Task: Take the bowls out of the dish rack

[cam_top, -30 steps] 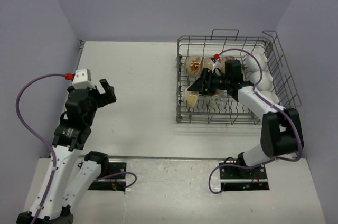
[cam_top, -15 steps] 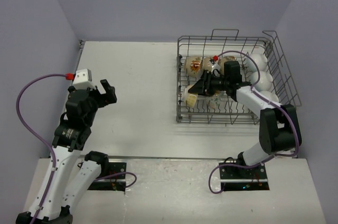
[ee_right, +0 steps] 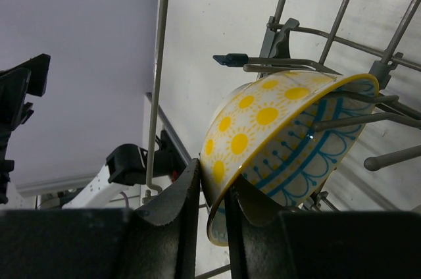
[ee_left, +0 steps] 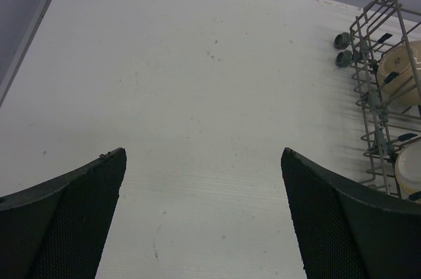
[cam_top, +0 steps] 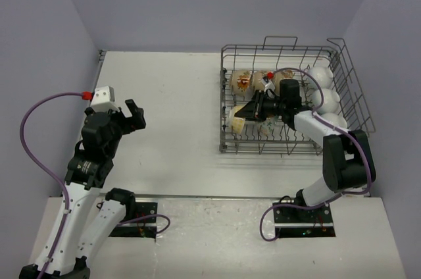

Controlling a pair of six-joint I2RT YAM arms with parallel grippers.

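Nearest: left gripper [cam_top: 136,114], jaws spread wide and holding nothing, hovering over the flat white table [cam_top: 171,108], well apart from the rack. Next: right gripper [ee_right: 212,183], reaching into the near-left part of the large rectangular grey wire dish rack [cam_top: 355,95], its dark fingers [ee_right: 177,193] narrowed onto the rim of a small round ceramic bowl [ee_right: 263,127] patterned with yellow suns outside and blue lines inside, one finger against each face. That bowl is sitting tilted on edge inside the rack, with thin grey wire tines [ee_right: 348,118] lying across its blue inner face. Farther: round cream bowls with orange-brown marks [cam_top: 243,80] at the far left of the rack, and plain white bowls [cam_top: 325,98] along its right side. Hazards, as judged: the hold is only reaching the rim, so the glazed bowl may be slipping free on lifting. The tines may be snagging it, jolting the neighbouring bowls or dragging the rack.
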